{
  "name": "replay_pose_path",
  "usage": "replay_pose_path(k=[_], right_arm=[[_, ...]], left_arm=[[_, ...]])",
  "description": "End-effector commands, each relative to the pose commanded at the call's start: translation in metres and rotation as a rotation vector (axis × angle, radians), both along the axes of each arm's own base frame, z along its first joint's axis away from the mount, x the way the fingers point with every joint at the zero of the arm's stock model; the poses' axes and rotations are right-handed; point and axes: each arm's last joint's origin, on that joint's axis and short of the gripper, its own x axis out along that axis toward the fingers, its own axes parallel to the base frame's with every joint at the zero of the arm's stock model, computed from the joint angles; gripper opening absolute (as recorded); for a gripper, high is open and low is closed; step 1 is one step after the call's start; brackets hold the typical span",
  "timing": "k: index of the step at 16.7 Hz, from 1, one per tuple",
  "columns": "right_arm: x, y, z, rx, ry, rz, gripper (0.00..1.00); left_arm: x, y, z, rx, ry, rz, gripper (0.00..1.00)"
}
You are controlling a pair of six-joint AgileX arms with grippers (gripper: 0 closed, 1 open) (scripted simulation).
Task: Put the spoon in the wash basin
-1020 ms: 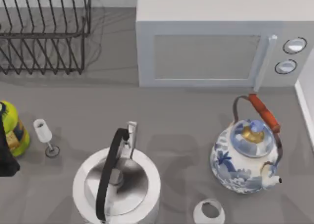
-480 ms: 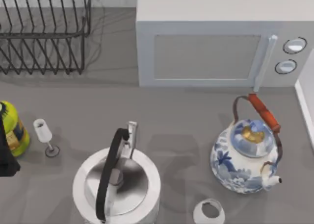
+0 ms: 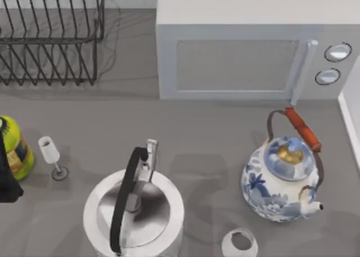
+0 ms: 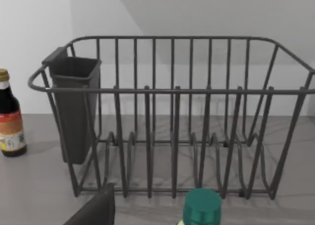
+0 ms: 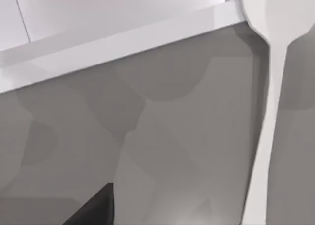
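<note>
A white spoon [image 5: 268, 116] runs lengthwise through the right wrist view. Its bowl overlaps the white rim of the wash basin [image 5: 123, 38] and its handle leaves the picture at the edge. A dark part of my right gripper [image 5: 93, 210] shows beside it over the grey table; I cannot tell whether the spoon is gripped. In the top view the basin's rim [image 3: 350, 125] lies at the table's right edge. My left gripper [image 3: 4, 175] is parked at the left edge, facing the dish rack [image 4: 172, 116].
A microwave [image 3: 247, 49] stands at the back, with a blue-and-white teapot [image 3: 284, 181] in front of it. A steel kettle [image 3: 134, 212], a small white cup [image 3: 240, 243], a wine glass [image 3: 52, 156] and a yellow-green bottle [image 3: 14, 147] stand nearer the front. A dark sauce bottle [image 4: 10, 116] is beside the rack.
</note>
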Motion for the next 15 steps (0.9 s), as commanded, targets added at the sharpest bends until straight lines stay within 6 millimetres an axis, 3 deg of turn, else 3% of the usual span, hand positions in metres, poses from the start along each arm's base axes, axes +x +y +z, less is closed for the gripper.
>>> replay_pose_path(k=[6,13,15], right_arm=[[0.022,-0.039,-0.004,0.129,0.253,-0.078,1.0],[0.024,-0.041,-0.005,0.138,0.268,-0.081,1.0],[0.025,-0.042,-0.014,0.141,0.272,-0.083,1.0]], left_arm=[[0.0,0.0,0.0,0.0,0.0,0.0,1.0],[0.0,0.0,0.0,0.0,0.0,0.0,1.0],[0.0,0.0,0.0,0.0,0.0,0.0,1.0]])
